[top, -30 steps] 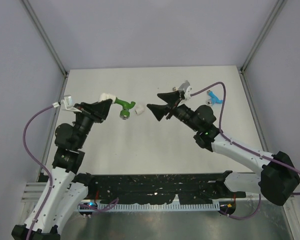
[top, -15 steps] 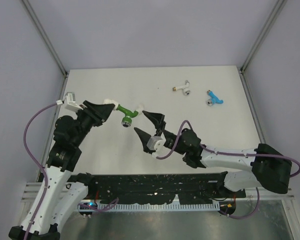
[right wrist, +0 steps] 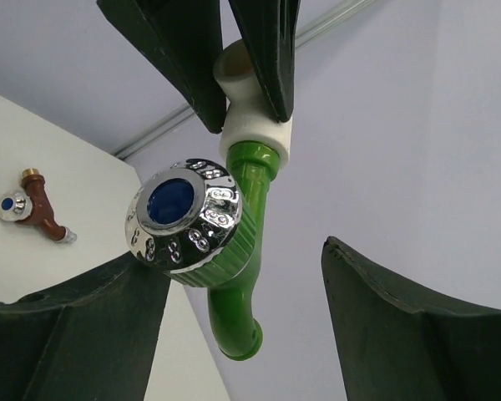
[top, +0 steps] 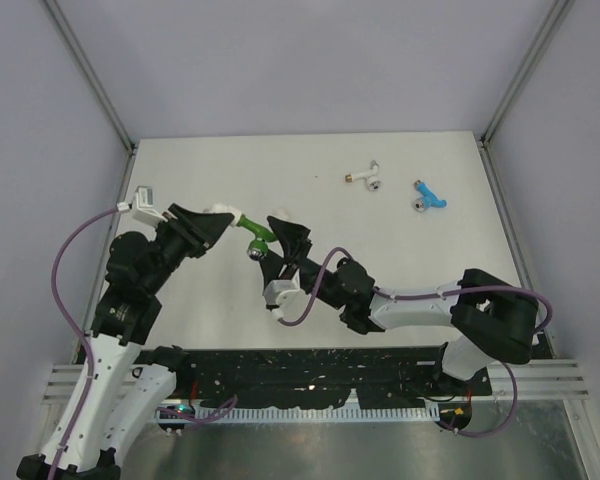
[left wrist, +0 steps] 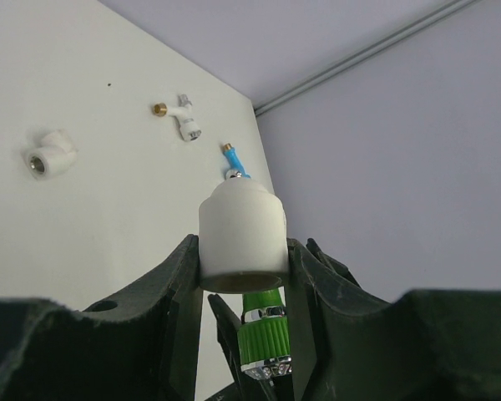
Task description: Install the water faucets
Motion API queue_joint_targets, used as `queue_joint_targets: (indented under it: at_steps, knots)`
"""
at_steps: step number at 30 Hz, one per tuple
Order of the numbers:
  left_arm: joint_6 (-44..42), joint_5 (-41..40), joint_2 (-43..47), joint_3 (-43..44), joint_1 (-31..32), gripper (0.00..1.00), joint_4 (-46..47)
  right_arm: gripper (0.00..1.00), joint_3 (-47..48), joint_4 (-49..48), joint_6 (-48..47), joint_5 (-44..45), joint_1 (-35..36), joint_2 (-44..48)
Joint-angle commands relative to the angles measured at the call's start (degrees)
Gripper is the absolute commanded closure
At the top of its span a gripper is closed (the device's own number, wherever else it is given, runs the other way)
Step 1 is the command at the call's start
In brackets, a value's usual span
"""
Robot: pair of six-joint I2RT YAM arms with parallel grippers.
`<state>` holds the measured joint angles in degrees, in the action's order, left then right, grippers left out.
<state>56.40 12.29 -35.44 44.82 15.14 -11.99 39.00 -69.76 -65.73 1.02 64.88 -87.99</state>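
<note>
My left gripper [top: 218, 218] is shut on a white pipe fitting [left wrist: 240, 238] held above the table. The green faucet [top: 252, 238] hangs from that fitting, chrome knob [right wrist: 184, 217] facing my right wrist camera. My right gripper [top: 272, 250] is open, its fingers [right wrist: 417, 326] standing on either side of the green faucet [right wrist: 238, 276] with a clear gap on the right. The white faucet [top: 365, 177] and the blue faucet [top: 427, 195] lie at the back right of the table. A brown faucet [right wrist: 33, 209] lies on the table in the right wrist view.
A loose white elbow fitting [left wrist: 48, 154] lies on the table, its brass-lined opening facing the near side. Metal frame posts [top: 90, 85] rise at the table's back corners. A black cable track [top: 310, 375] runs along the near edge.
The right arm has shifted a little to the left. Its open jaws now sit around the green faucet. The left gripper has barely moved.
</note>
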Motion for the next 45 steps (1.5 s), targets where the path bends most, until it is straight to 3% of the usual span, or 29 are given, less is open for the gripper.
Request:
queue_joint_targets:
  at_steps: [1,6,13,14,17,21,28,34,37,44,45]
  knots:
    - [1.4,2.6,1.3,3.0,-0.2,1.0,2.5,0.26,3.1,-7.4,-2.6,1.9,0.4,-1.3]
    - [1.3,3.3,2.0,2.9,-0.2,1.0,2.3,0.35,3.3,-6.4,1.2,0.6,0.5,-0.9]
    - [0.6,4.8,2.4,1.0,-0.1,1.0,5.9,0.64,3.4,2.5,11.0,-3.8,0.6,5.4]
    - [0.4,5.2,2.6,0.3,-0.2,1.0,7.2,0.72,3.8,3.6,13.8,-4.8,0.5,6.1]
    - [-0.8,6.3,3.3,-1.7,-0.2,1.0,11.2,0.83,4.4,9.6,19.8,-7.3,0.2,9.9]
    - [-2.0,8.5,4.7,-5.8,-0.2,1.0,20.1,0.95,6.3,15.0,36.9,-11.7,-2.1,13.4]
    - [0.1,8.3,7.7,-13.1,-0.2,1.0,35.8,0.94,4.8,8.2,59.7,-17.8,-8.3,14.9]
    - [-4.8,6.1,10.3,-13.4,-0.2,1.0,31.2,0.94,4.5,10.4,64.3,-16.3,-9.9,16.4]
    - [-9.3,4.4,11.5,-12.0,-0.2,0.86,25.1,0.94,4.5,14.6,65.6,-14.1,-12.1,17.7]
    - [-21.6,0.2,11.1,-4.3,-0.1,0.35,6.0,0.95,4.1,28.2,71.5,-7.7,-17.1,20.0]
    - [-23.6,-0.7,10.7,-2.8,-0.2,0.23,2.0,0.95,4.4,29.8,72.4,-7.6,-18.8,20.0]
